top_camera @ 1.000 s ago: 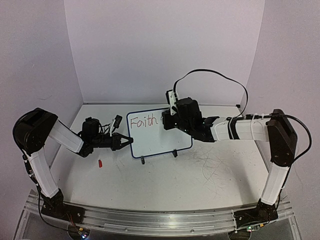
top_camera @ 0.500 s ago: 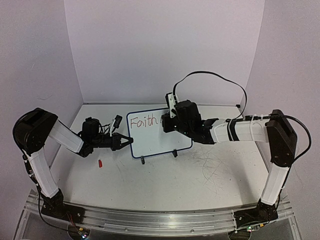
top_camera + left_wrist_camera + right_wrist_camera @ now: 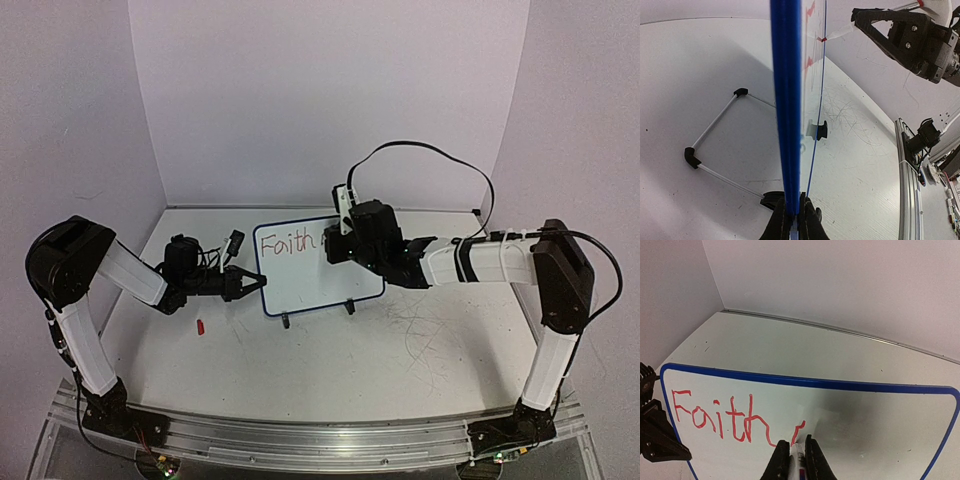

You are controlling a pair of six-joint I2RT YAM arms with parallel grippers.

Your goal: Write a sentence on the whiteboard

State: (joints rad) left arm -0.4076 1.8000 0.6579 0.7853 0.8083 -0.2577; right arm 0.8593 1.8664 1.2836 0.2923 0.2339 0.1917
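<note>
grips the whiteboard (image 3: 320,275) by its side edge in the clenched left gripper (image 3: 794,220) and holds it upright. pinches a marker (image 3: 797,456) in the right gripper (image 3: 794,455), likewise clenched, with the tip at the board just ahead of the fingers, by a short red stroke right of "faith" – the only word of the sentence (image 3: 720,415). shows a small red piece (image 3: 200,327) on the table (image 3: 330,360), nearer than the left gripper.

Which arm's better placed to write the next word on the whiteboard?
Right. The right tool is shut on the marker, its tip at the whiteboard just past "Faith", beside a short red stroke. The left tool is clamped on the board's left edge, holding it.
</note>
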